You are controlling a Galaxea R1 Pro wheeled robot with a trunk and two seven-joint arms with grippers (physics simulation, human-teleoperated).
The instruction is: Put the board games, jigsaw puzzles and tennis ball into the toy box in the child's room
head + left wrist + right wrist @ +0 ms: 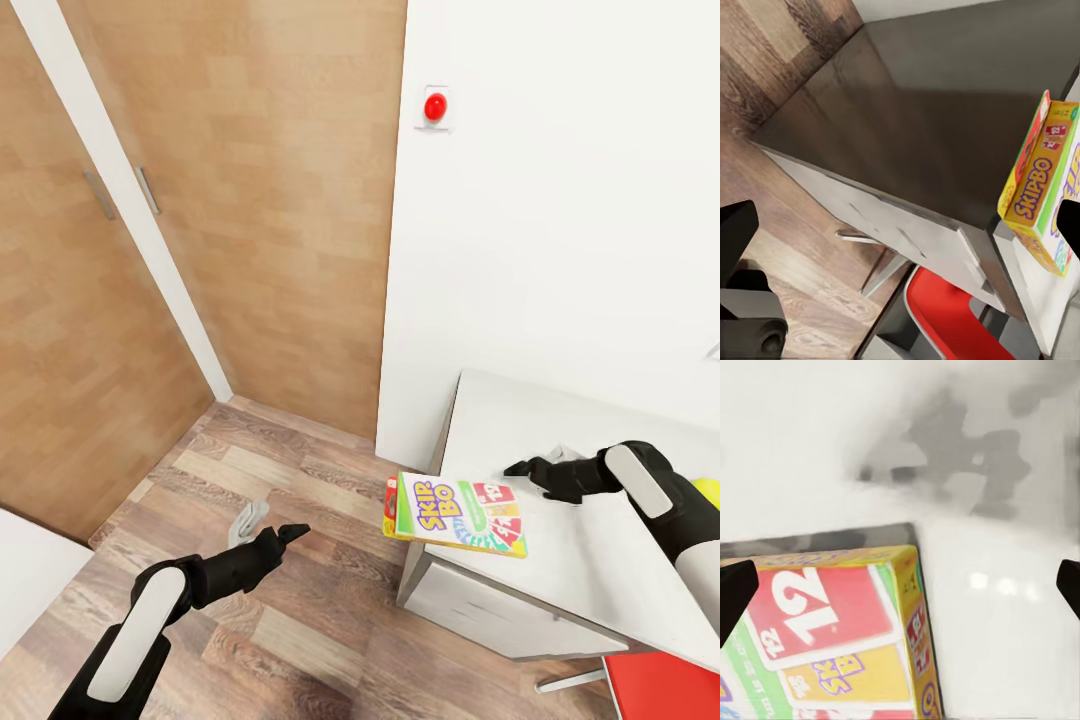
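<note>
One of the board games, the green-edged "SKIP-BO" box [460, 515], lies flat on the table [600, 570] at its near left corner, with one end overhanging the edge. My right gripper [525, 475] hovers open just behind the box, apart from it. In the right wrist view the box [832, 637] sits low between the spread fingertips [735, 592]. My left gripper [290, 533] is open and empty over the wood floor, left of the table; its wrist view looks at the box's end [1039, 195]. A yellow-green shape, likely the tennis ball [708, 490], peeks out behind my right arm.
The table's dark side panel [930, 112] faces my left arm. A red chair [660, 685] stands at the table's front, also seen in the left wrist view. Wooden doors [250, 200] and a white wall with a red button [435, 106] close the corner.
</note>
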